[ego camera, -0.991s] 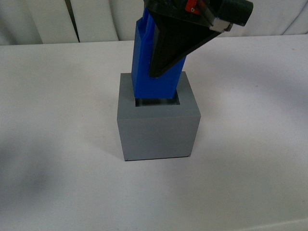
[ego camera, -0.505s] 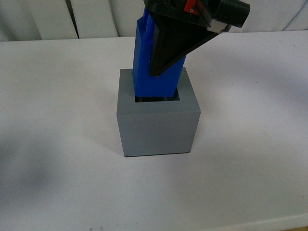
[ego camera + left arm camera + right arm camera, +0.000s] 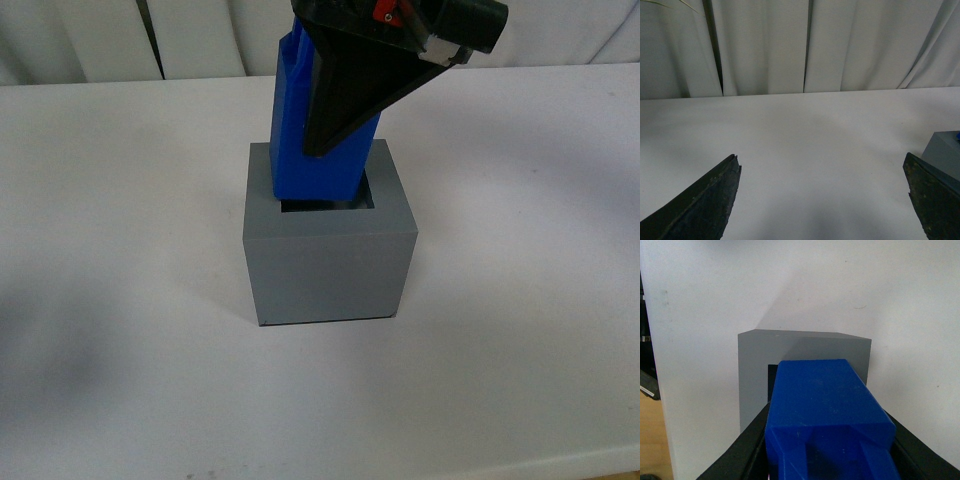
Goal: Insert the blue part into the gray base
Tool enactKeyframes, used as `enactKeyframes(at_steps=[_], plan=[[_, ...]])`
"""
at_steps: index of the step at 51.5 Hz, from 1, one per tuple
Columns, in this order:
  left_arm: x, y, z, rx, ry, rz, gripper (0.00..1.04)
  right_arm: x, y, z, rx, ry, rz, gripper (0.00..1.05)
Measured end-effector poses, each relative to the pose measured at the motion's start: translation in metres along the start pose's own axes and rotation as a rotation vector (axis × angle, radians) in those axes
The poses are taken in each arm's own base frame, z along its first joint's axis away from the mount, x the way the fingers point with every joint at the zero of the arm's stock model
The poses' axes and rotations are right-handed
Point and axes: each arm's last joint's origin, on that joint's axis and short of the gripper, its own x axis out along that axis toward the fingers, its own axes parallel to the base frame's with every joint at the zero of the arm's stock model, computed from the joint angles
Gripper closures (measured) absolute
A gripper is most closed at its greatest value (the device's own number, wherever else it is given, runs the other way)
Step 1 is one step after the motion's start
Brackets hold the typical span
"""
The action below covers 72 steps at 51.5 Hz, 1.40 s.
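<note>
The gray base (image 3: 328, 270) stands on the white table in the middle of the front view. The blue part (image 3: 295, 150) stands upright over it, its lower end in the mouth of the square recess, close to the recess's left side, with a dark gap showing on the right. My right gripper (image 3: 325, 130) is shut on the blue part's upper half. In the right wrist view the blue part (image 3: 820, 400) sits between the black fingers (image 3: 747, 440), with the gray base (image 3: 752, 370) beyond. My left gripper (image 3: 822, 200) is open and empty, off beside the base (image 3: 942, 152).
The white table (image 3: 120, 300) spreads all round the base. White curtains (image 3: 200, 35) hang behind its far edge. The table's near edge (image 3: 560, 465) shows at the bottom right of the front view.
The blue part and my right gripper have shifted slightly left and up, opening a dark gap at the recess's right side. The whole front view shifted slightly early on.
</note>
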Motion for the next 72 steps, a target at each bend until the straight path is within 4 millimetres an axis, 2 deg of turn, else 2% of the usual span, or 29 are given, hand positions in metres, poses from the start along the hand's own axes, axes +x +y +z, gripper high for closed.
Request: enactKeyframes(at_steps=[36,72], plan=[[0.0000,0.0000,0.0000,0.000,0.000,0.000,0.06,0.0017,-0.0007,0.0015,0.006,0.003,-0.009,0.57],[0.0000,0.0000,0.0000,0.000,0.000,0.000,0.06,0.0074,0.0007,-0.0076,-0.002,0.055,0.045,0.58]])
